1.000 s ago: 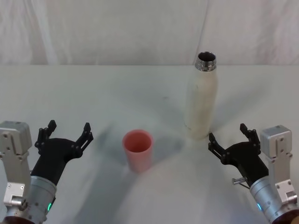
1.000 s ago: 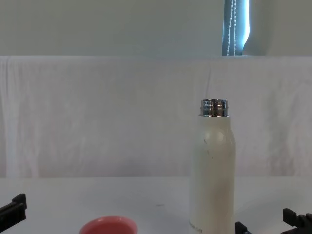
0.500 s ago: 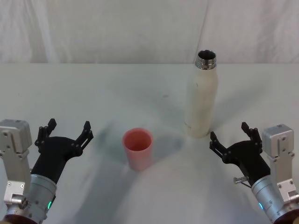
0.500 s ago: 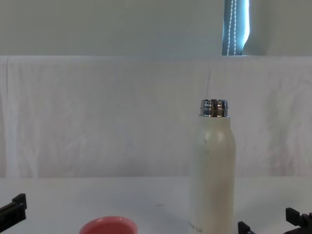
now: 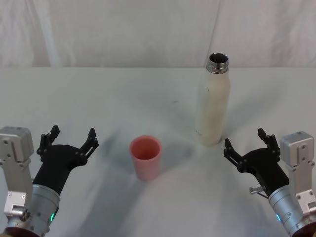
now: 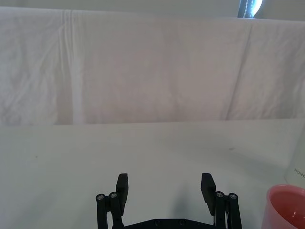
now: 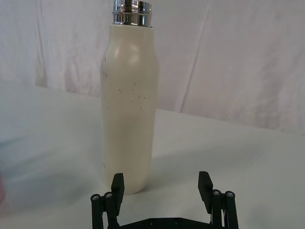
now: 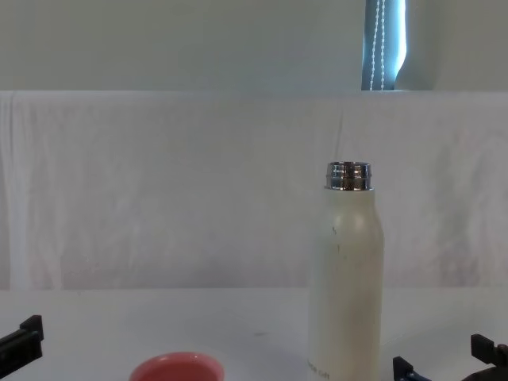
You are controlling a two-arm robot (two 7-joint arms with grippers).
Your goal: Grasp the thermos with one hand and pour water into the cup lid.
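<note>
The right gripper [image 5: 245, 144] hovers low over the table [image 5: 98, 94] with fingers spread wide and nothing between them. The thermos [image 5: 213, 101] stands upright just ahead of it, slightly to its left, uncapped. The left gripper [image 5: 70, 138] is also spread; the cup lid [image 5: 145, 157] sits to its right. Small grey print near the thermos base is unreadable.

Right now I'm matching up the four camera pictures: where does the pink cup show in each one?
Head view: the pink cup stands centre, left of the bottle.
Chest view: its rim pokes up at the bottom edge, left of the bottle.
Left wrist view: cut off at the lower right corner.
Right wrist view: just a sliver at the left edge, low down.
Shared landmark: the bottle.
</note>
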